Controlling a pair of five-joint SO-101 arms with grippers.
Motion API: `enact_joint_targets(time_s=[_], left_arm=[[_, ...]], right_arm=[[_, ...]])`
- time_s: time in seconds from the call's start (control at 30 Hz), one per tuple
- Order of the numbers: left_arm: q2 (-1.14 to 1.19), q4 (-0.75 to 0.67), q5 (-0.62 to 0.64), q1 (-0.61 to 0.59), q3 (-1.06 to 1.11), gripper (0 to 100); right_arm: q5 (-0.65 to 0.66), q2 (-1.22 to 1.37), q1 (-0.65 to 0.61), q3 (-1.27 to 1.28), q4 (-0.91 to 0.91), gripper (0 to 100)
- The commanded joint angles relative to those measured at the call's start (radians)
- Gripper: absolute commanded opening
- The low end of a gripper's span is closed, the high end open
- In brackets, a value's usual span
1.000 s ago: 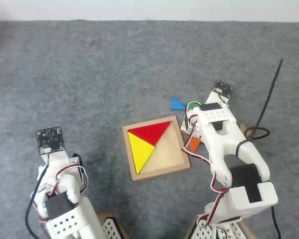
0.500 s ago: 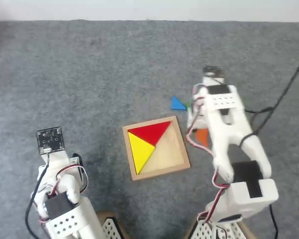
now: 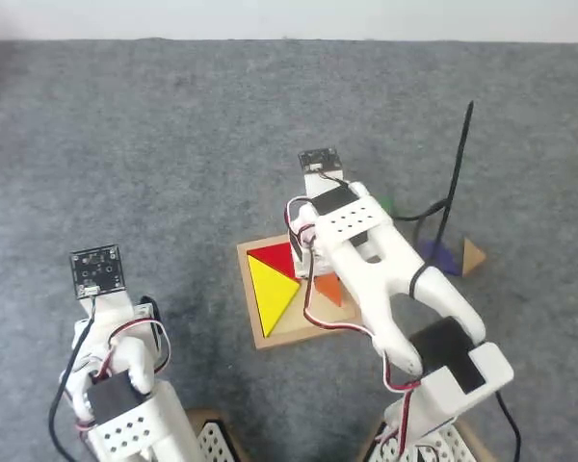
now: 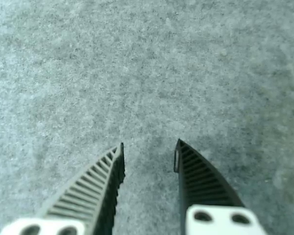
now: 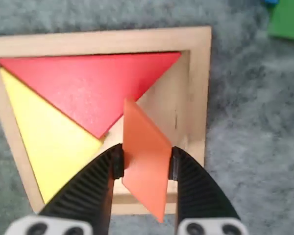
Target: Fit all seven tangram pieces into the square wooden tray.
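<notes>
The square wooden tray (image 3: 261, 338) lies mid-table with a red triangle (image 3: 279, 257) and a yellow triangle (image 3: 267, 288) in its left half. My right gripper (image 5: 145, 155) hangs over the tray's bare right part, shut on an orange parallelogram (image 5: 139, 128) that is tilted above the tray floor (image 5: 172, 113). The orange piece (image 3: 329, 288) peeks out beside the right arm in the high view. In the right wrist view the red triangle (image 5: 83, 83) and yellow triangle (image 5: 44, 147) lie flat. My left gripper (image 4: 149, 144) stands open over bare carpet at the lower left.
A purple piece (image 3: 438, 255) and a tan triangle (image 3: 473, 256) lie on the carpet right of the tray. A green piece (image 3: 385, 204) shows behind the right arm, and again as a green piece (image 5: 286, 19) beyond the tray's corner. A black cable (image 3: 458, 164) arcs above.
The right arm swung left from beside the tray's right edge to over the tray, carrying the orange piece. The purple and tan pieces came into sight. The left arm stayed still.
</notes>
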Motion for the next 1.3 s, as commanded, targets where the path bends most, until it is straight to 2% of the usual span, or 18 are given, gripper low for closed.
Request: enact_joint_targets(time_s=[0.0, 0.37, 0.47, 0.6, 0.67, 0.87, 1.13, 1.23, 1.27], left_arm=[[-0.018, 0.005, 0.008, -0.003, -0.004, 17], [-0.018, 0.005, 0.008, -0.003, -0.004, 17], [-0.018, 0.005, 0.008, -0.003, -0.004, 17], [-0.018, 0.005, 0.008, -0.003, -0.004, 17], [-0.018, 0.005, 0.008, -0.003, -0.004, 17], [-0.018, 0.005, 0.008, -0.003, -0.004, 17], [-0.018, 0.005, 0.008, -0.003, -0.004, 17], [-0.018, 0.005, 0.008, -0.003, -0.004, 17], [-0.018, 0.005, 0.008, -0.003, -0.004, 17]], right_arm=[[-0.060, 0.010, -0.018, -0.014, -0.019, 8.1], [-0.058, 0.015, 0.012, -0.009, -0.015, 8.0], [-0.008, 0.013, 0.142, -0.020, 0.033, 8.0], [0.201, 0.027, 0.398, -0.046, -0.013, 7.0], [0.299, 0.038, 0.464, -0.048, -0.053, 5.7], [0.338, 0.047, 0.406, -0.049, -0.111, 6.8], [0.344, 0.045, 0.326, -0.049, -0.119, 20.1], [0.493, 0.044, 0.366, -0.044, -0.108, 22.0], [0.505, 0.044, 0.389, -0.043, -0.110, 22.0]])
